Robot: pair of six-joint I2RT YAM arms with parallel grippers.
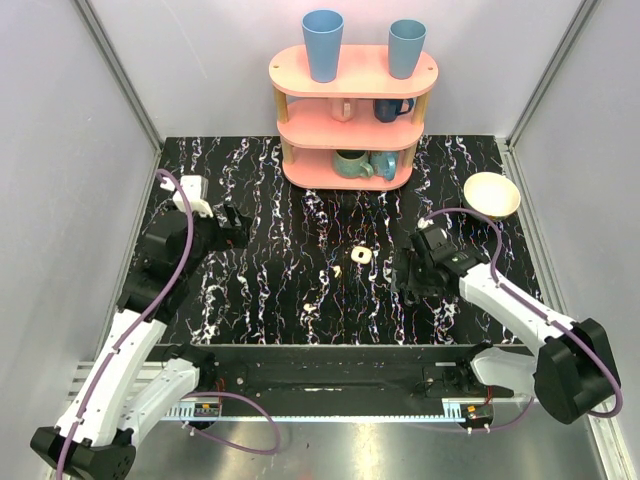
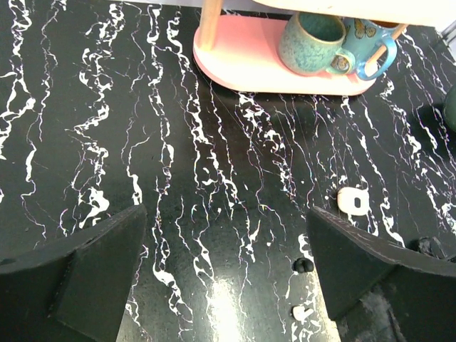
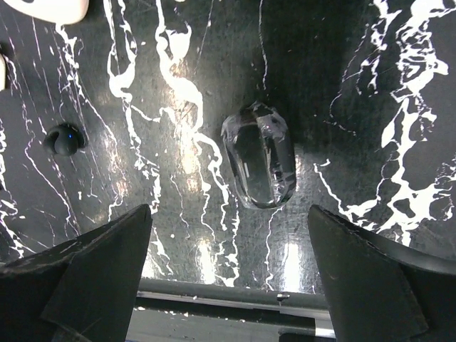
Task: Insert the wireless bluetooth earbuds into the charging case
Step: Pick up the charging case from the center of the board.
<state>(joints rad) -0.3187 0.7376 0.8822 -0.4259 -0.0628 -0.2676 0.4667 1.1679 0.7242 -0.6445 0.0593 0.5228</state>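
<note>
The charging case (image 1: 360, 256) lies in the middle of the counter (image 1: 250, 300), its dark inside facing up, apparently ready to receive. One white earbud (image 1: 337, 271) rests loose just beside it, not yet in. The right claw (image 3: 228, 274), spread and empty, hangs over a clear plastic piece (image 3: 258, 164) near the case, probably poised to pick. The left claw (image 2: 226, 274), likewise spread, sits well apart.

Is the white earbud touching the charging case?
Apart. Left wrist view shows marbled tabletop between the white earbud and the charging case.
</note>
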